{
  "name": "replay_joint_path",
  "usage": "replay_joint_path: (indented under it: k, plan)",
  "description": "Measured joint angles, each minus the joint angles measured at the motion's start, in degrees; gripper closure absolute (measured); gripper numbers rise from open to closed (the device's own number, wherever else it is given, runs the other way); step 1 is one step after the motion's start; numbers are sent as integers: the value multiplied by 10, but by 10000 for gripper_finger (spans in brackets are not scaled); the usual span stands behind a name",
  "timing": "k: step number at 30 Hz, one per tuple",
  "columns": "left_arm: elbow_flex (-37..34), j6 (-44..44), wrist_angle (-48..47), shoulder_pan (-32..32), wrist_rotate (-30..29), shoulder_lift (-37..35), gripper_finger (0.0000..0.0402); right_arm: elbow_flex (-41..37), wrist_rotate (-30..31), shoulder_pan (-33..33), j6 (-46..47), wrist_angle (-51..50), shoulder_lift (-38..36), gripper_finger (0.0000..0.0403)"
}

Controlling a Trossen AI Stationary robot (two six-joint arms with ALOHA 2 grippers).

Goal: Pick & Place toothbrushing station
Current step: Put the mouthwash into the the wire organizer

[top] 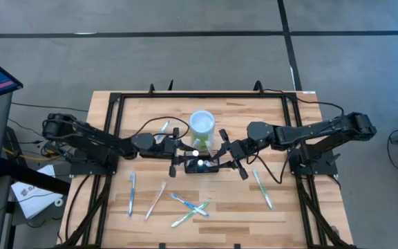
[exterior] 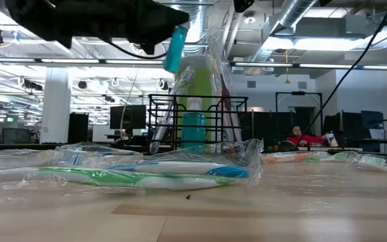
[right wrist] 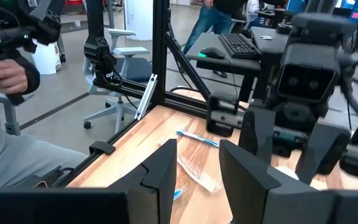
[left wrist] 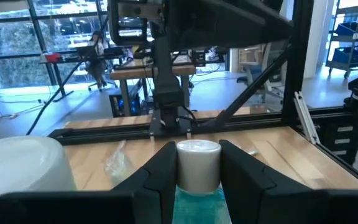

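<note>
Toothbrushing station (top: 200,165) sits mid-tabletop (top: 296,214), just in front of green cup (top: 202,124). Left pincer (left wrist: 197,180) clenched on white-capped tube (left wrist: 198,164) right over caddy, probably loading it. Right pincer (right wrist: 197,171) released, hovering beside caddy, nothing between fingers.

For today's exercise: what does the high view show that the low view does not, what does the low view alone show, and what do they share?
Only the high view shows both arms whole, with the left hand and right hand on either side of the toothbrushing station, and the cup's white top. Only the low view shows the room behind, with a seated person. Both show the station, the green cup and wrapped toothbrushes on the wooden table.
</note>
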Motion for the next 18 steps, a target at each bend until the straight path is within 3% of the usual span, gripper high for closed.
replay_joint_path:
  k: [10,18]
  plan:
    - [0,0,158,3,0,98,309,0,0,0,0,-2,0,291]
    - [6,-2,218,10,1,146,309,0,0,0,-9,-2,0,291]
